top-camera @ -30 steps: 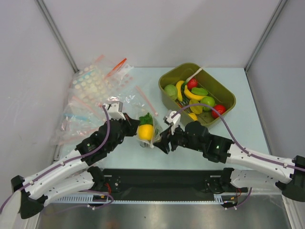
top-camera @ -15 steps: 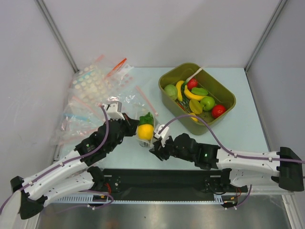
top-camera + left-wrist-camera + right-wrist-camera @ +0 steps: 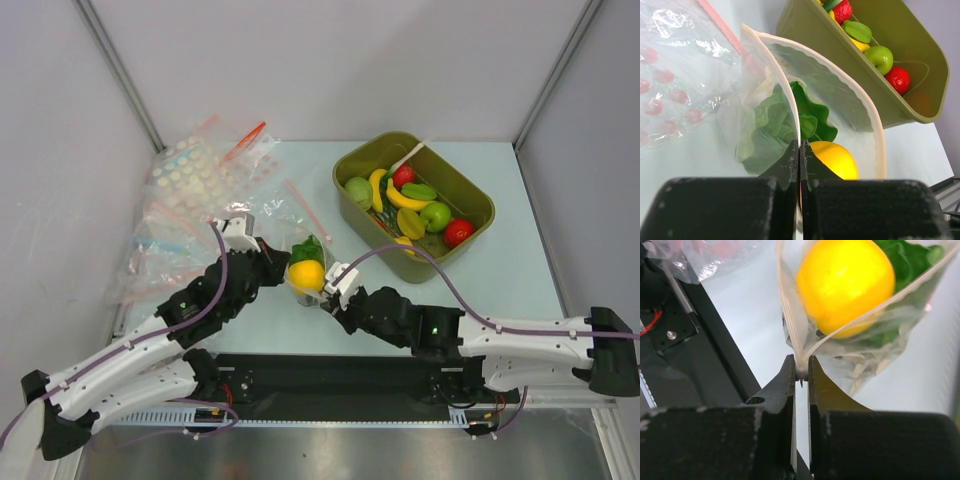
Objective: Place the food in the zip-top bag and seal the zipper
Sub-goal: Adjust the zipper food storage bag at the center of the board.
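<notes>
Left tool (image 3: 799, 150) and right tool (image 3: 801, 367) pinch the zip-top bag (image 3: 840, 95) holding lettuce (image 3: 810, 115) and yellow fruit (image 3: 845, 280).

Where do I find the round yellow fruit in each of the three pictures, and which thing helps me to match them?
Top view: the yellow fruit is near the centre, slightly low, inside the clear bag.
Left wrist view: low, right of centre, seen through the bag's open mouth.
Right wrist view: top centre, large, inside the bag.
Shared landmark: the green lettuce, right beside the fruit in every view.
</notes>
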`<state>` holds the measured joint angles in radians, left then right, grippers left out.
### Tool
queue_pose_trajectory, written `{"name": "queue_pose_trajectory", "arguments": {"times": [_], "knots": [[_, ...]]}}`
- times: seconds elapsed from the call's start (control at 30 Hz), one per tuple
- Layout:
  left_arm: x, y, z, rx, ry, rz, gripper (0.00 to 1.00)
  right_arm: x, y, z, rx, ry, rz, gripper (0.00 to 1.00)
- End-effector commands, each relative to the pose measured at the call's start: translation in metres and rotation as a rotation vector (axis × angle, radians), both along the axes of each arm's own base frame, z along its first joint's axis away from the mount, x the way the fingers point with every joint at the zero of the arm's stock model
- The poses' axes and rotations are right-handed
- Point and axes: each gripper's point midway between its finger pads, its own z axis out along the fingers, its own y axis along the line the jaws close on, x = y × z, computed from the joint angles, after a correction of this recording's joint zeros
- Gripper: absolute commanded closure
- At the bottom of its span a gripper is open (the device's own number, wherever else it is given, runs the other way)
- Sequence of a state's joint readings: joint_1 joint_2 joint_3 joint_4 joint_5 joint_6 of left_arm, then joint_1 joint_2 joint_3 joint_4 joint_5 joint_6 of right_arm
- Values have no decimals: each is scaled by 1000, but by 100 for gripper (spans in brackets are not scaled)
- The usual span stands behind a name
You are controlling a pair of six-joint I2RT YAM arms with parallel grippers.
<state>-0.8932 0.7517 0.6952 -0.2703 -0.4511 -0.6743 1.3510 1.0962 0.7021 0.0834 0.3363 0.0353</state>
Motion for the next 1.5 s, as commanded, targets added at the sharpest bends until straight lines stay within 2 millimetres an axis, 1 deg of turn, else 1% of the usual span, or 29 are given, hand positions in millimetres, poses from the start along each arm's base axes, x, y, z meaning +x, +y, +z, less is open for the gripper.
{"name": "queue_pose_trajectory", "arguments": {"times": [0.0,0.13,0.17,0.2,0.23,0.3,0.37,0.47,0.53,0.57,0.63,0.67,0.73,0.77,0.83,0.87,0.9,0.93,0.97,1.0,1.03,1.1,1.13,1.2,1.23,1.27,1.33,1.43,1.47], "knots": [[6,9,17,-25,-37,59,100,7,-19,28,-24,-16,-55,100],[10,17,16,-5,-44,96,100,11,-38,35,-72,1,-102,100],[10,18,16,-1,-46,105,100,12,-42,34,-89,1,-114,100],[11,19,15,5,-46,110,100,12,-49,29,-131,4,-126,100],[11,21,16,6,-47,117,100,17,-53,34,-138,-5,-157,100],[11,21,16,4,-50,119,99,18,-61,30,-175,-10,-177,100],[11,20,16,4,-49,116,100,23,-67,33,-176,-27,-217,100],[11,21,17,3,-52,117,100,24,-70,37,-161,-35,-232,95],[10,22,17,1,-51,121,99,21,-68,39,-138,-35,-207,89],[11,23,18,-1,-54,124,100,18,-68,40,-124,-35,-189,82],[10,24,18,-9,-55,125,100,13,-65,43,-91,-30,-154,75],[9,24,18,-10,-56,125,100,10,-64,44,-81,-29,-141,65],[9,24,20,-20,-59,125,100,3,-60,45,-34,-25,-104,55],[8,24,20,-21,-59,123,100,1,-58,45,-19,-26,-91,48],[9,24,20,-22,-59,125,100,-4,-52,40,22,-29,-63,45],[9,24,19,-22,-57,124,100,-5,-45,45,69,-46,-43,44],[8,24,20,-23,-58,121,100,-7,-43,31,51,-53,-22,43],[8,23,20,-21,-56,121,100,-9,-41,23,45,-55,-15,42],[8,23,20,-21,-55,120,100,-6,-34,32,93,-95,-10,41],[8,23,19,-20,-54,120,100,-6,-32,27,82,-108,-18,41],[8,23,20,-23,-55,118,100,-6,-29,18,57,-114,-21,41],[8,23,19,-23,-53,117,100,-4,-25,16,53,-151,-34,39],[8,22,19,-22,-53,114,100,-9,-20,10,36,-162,-25,38],[8,21,20,-24,-53,109,100,-7,-18,15,46,-207,-59,36],[7,21,20,-27,-52,109,100,-9,-16,10,33,-222,-62,33],[7,21,19,-25,-51,107,100,-6,-16,15,57,-239,-101,32],[7,20,20,-28,-52,104,100,-2,-16,17,71,-263,-129,29],[7,20,20,-29,-52,102,100,1,-12,22,113,-279,-159,28],[7,20,20,-30,-51,103,100,2,-11,27,143,-285,-174,28]]}}
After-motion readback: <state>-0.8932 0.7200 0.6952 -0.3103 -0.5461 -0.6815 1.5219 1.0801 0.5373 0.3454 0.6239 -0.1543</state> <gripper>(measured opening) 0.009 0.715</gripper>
